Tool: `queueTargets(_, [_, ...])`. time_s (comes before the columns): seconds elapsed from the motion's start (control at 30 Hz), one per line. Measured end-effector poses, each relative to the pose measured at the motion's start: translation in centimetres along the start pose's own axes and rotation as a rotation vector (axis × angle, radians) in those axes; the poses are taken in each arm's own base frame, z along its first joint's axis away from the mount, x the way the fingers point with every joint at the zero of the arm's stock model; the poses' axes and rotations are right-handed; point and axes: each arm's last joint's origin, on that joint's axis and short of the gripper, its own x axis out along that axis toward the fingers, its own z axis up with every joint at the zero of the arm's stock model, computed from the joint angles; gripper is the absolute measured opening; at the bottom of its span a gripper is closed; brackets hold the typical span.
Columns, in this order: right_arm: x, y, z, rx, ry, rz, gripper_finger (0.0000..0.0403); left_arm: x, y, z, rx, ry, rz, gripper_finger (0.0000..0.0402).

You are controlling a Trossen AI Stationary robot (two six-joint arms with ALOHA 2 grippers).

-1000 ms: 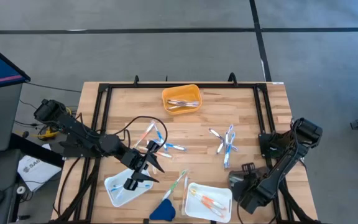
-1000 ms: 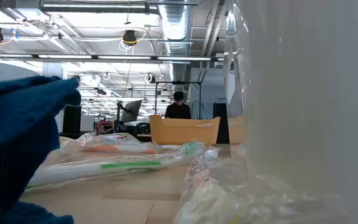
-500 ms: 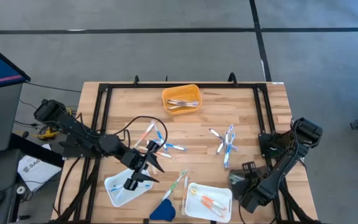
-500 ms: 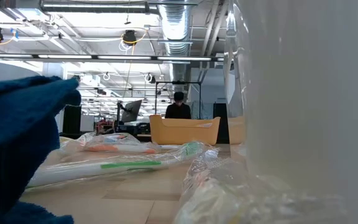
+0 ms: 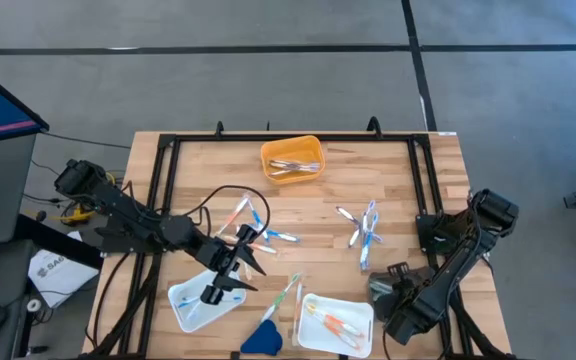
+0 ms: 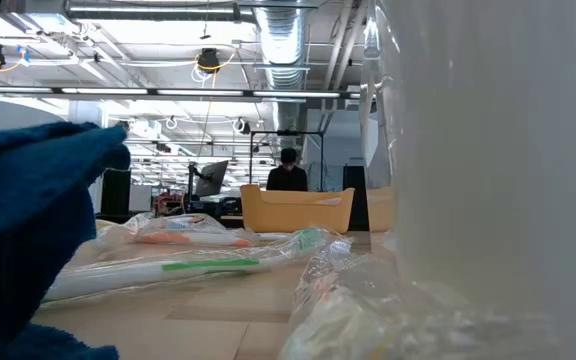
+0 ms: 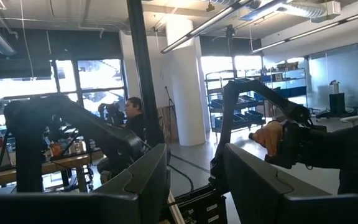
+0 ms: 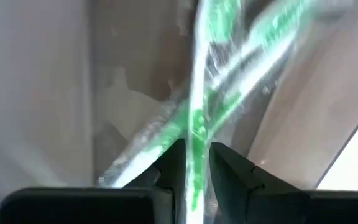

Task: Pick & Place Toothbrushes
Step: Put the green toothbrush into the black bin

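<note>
While left gripper point(image 5: 230, 268) hovers open, right gripper point(image 8: 191, 163) pinches green toothbrush point(image 8: 196, 118) between fingers.

A tray point(image 5: 291, 157) holding toothbrushes point(image 5: 294, 167) sits near the table point(image 5: 308, 215)'s far edge; two more trays point(image 5: 192, 305) point(image 5: 332, 322) lie along the near edge, a wedge point(image 5: 261, 338) between them. Loose clusters point(image 5: 253, 228) point(image 5: 363, 232) lie mid-table, left and right of centre
</note>
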Motion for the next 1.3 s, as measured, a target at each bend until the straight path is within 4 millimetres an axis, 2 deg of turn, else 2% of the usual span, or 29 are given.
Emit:
queueTargets(0.13, [-1.3,0.4,0.6,-0.047,-0.043,0.03,0.0055,0.0,0.0,0.0,0.0,0.0,0.0,0.0154])
queueTargets(0.37, [-2.4,0.6,1.2,-0.059,-0.077,0.054,0.0005,0.0,0.0,0.0,-0.001,0.002,-0.001,0.0154])
queueTargets(0.67, [-2.5,1.0,-1.3,0.024,0.045,-0.059,0.0017,0.0,0.0,0.0,-0.001,0.005,-0.001,0.0154])
queueTargets(0.87, [-2.5,2.2,-2.7,0.038,0.041,-0.08,0.0003,0.0,0.0,0.0,-0.001,0.004,-0.001,0.0154])
queueTargets(1.17, [-2.4,2.8,-3.5,0.07,0.105,-0.046,0.0001,0.0,0.0,0.0,-0.002,0.005,-0.001,0.0154])
queueTargets(1.3, [-1.5,2.5,-3.8,0.076,0.158,-0.04,0.0001,0.0,0.0,0.0,-0.002,0.005,-0.001,0.0154])
